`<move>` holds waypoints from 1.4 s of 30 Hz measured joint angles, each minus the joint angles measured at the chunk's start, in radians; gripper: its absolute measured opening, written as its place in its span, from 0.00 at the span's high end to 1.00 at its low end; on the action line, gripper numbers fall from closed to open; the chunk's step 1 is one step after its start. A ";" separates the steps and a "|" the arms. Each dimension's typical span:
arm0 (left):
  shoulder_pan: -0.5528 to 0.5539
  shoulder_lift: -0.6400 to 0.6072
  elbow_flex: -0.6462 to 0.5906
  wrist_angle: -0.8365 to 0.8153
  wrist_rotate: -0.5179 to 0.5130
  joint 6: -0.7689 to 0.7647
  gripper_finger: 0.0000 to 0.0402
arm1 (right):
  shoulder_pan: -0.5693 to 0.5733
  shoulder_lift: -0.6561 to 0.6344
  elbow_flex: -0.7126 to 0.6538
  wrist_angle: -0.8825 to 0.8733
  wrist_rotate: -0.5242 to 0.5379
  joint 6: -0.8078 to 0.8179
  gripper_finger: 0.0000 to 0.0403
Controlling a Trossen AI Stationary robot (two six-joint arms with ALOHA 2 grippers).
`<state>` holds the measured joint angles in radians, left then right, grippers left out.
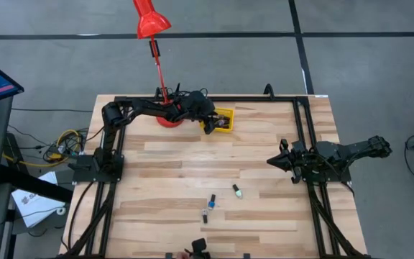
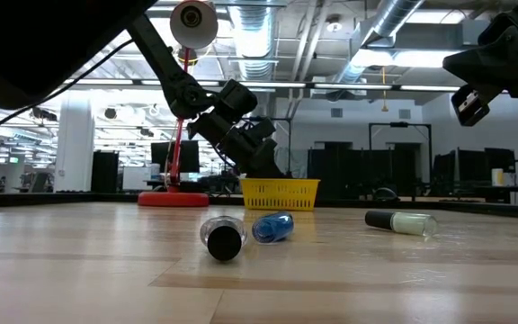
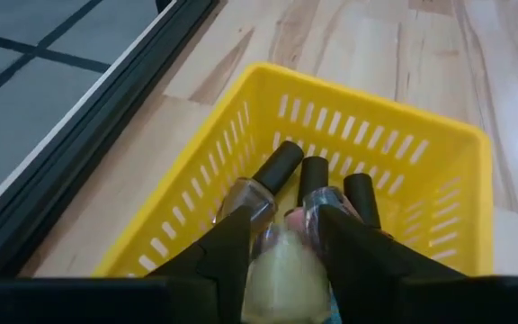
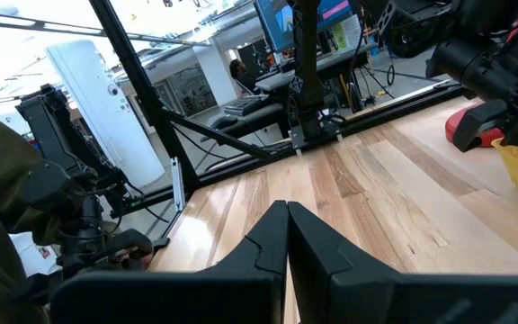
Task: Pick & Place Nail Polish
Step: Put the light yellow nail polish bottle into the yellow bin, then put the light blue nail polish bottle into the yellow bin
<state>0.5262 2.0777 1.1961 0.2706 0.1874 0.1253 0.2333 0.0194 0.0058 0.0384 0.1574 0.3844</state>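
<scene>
My left gripper (image 1: pixel 214 122) is over the small yellow bin (image 1: pixel 227 115) at the table's far edge, shut on a pale yellow-green nail polish bottle (image 3: pixel 281 270). Several dark-capped bottles (image 3: pixel 277 166) lie inside the bin (image 3: pixel 241 135). Three more bottles lie on their sides near the table's near edge: a blue one (image 1: pixel 211 201), one next to it (image 1: pixel 204 214) with its black cap toward the low camera (image 2: pixel 223 239), and a pale green one (image 1: pixel 236 191). My right gripper (image 1: pixel 273 160) waits shut and empty at the right, above the table. My left gripper pinches the pale bottle's body (image 3: pixel 277 256) between its two fingers. The fingers slant down into the bin from the table's left side. The bottle is lifted, just above the bottles in the bin; the fingers (image 3: pixel 232 243) hide its far end.
A red stand with a round base (image 1: pixel 167 119) and a pole stands just left of the bin. A black frame (image 1: pixel 264 99) borders the table's far edge and sides. A dark object (image 1: pixel 198 247) sits at the near edge. Bare wood lies between the bin and the loose bottles.
</scene>
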 joint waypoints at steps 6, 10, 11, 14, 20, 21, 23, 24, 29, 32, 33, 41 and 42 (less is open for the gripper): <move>0.000 0.000 0.000 0.004 0.000 0.000 0.56 | 0.000 0.000 0.000 0.000 0.000 0.000 1.00; 0.000 -0.005 0.000 0.005 0.000 -0.001 0.48 | 0.000 0.000 0.000 0.000 0.000 0.000 1.00; 0.000 -0.008 0.000 0.011 -0.004 -0.002 0.46 | 0.000 0.000 0.000 0.000 0.000 0.000 1.00; -0.003 -0.043 0.000 0.021 -0.013 -0.002 0.41 | 0.000 0.000 0.000 0.000 0.000 0.000 1.00; -0.014 -0.185 0.001 0.020 -0.046 -0.002 0.38 | 0.000 0.000 0.004 0.002 -0.001 0.090 1.00; -0.017 -0.217 0.001 0.019 -0.050 -0.003 0.38 | 0.000 0.000 0.010 -0.005 -0.002 0.157 1.00; -0.025 -0.283 0.001 0.016 -0.058 -0.002 0.39 | 0.000 0.000 0.026 0.001 -0.001 0.278 1.00; -0.028 -0.321 0.001 0.010 -0.059 -0.002 0.39 | 0.000 -0.001 0.032 0.008 -0.002 0.330 1.00; -0.044 -0.498 0.001 -0.019 -0.066 -0.003 0.42 | 0.000 0.000 0.034 0.000 -0.002 0.469 1.00; -0.050 -0.605 0.001 -0.059 -0.067 -0.003 0.44 | 0.000 0.000 0.034 -0.003 -0.001 0.480 1.00; -0.050 -0.641 0.001 -0.086 -0.068 -0.002 0.45 | 0.000 0.000 0.034 -0.002 -0.001 0.481 1.00; -0.050 -0.916 0.001 -0.362 -0.205 0.030 0.54 | 0.000 0.000 0.035 -0.002 -0.001 0.481 1.00; -0.050 -0.944 0.001 -0.401 -0.220 0.043 0.56 | 0.000 0.000 0.035 -0.002 -0.001 0.481 1.00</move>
<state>0.4766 1.1337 1.1973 -0.1302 -0.0330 0.1683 0.2333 0.0196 0.0412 0.0368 0.1566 0.8652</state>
